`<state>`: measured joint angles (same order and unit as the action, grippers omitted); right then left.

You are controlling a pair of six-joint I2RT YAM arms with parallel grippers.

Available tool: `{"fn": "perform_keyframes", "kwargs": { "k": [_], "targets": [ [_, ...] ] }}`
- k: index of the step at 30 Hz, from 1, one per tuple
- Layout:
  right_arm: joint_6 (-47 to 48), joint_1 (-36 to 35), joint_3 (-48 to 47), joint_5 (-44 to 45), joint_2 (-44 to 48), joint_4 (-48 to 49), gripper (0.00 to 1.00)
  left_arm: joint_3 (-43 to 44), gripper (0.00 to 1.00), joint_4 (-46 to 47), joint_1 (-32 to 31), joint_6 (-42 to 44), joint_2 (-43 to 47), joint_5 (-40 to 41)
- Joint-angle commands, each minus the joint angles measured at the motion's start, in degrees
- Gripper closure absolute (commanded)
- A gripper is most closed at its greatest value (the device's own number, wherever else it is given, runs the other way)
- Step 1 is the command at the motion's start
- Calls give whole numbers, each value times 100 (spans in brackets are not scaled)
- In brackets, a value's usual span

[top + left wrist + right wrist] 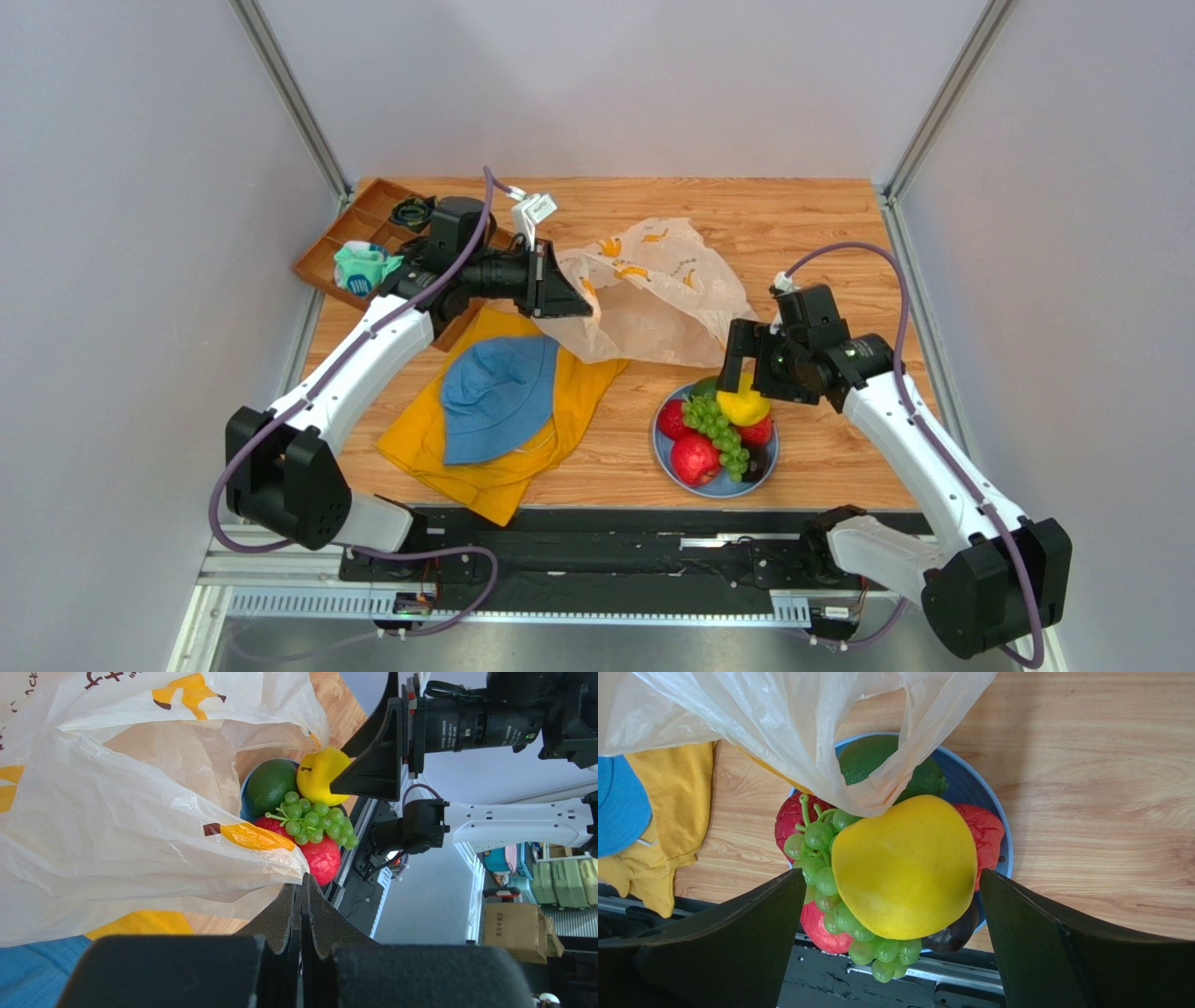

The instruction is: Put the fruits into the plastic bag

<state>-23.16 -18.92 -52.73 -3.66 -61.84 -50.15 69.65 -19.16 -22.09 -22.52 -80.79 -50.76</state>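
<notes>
The plastic bag (659, 287) lies crumpled behind the blue plate (720, 493). My left gripper (578, 291) is shut on the bag's near-left edge and holds it lifted; in the left wrist view the film (126, 812) runs into the closed fingertips (303, 889). On the plate sit the fruits: a yellow lemon (744, 406) on top, green grapes (718, 430), red fruits (694, 458), a green oval fruit (871, 752) and a dark plum (955, 934). My right gripper (891, 882) hangs open just above the lemon (906, 864), a finger on each side and a gap on both. A bag handle (878, 777) droops over the plate's far side.
A yellow cloth (484, 455) with a blue hat (491, 399) on it lies left of the plate. A brown compartment tray (351, 238) with small items sits at the back left. The black rail (603, 539) runs along the near table edge, close under the plate.
</notes>
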Motion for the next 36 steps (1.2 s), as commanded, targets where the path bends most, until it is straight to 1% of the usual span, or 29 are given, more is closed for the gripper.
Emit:
{"fn": "perform_keyframes", "kwargs": {
  "k": [1,11,21,24,25,26,27,28,36],
  "targets": [
    [-145,63,79,-232,-29,339,0,31,100,0,38,152,99,-144],
    [-119,81,202,41,-144,427,1,23,100,0,38,134,46,-162],
    [-101,81,272,50,-249,427,10,31,100,0,38,125,20,-188],
    [-101,81,246,58,-249,427,16,23,100,0,38,125,20,-188],
    [-93,81,246,58,-249,427,22,23,100,0,38,125,20,-180],
    [-84,81,228,67,-232,401,25,23,100,8,38,125,20,-180],
    [-75,81,219,93,-240,375,30,23,100,9,38,125,11,-171],
    [-57,81,211,102,-232,357,33,23,100,9,38,125,20,-179],
    [-31,90,53,339,66,252,46,23,100,17,38,108,11,-206]
  ]
}}
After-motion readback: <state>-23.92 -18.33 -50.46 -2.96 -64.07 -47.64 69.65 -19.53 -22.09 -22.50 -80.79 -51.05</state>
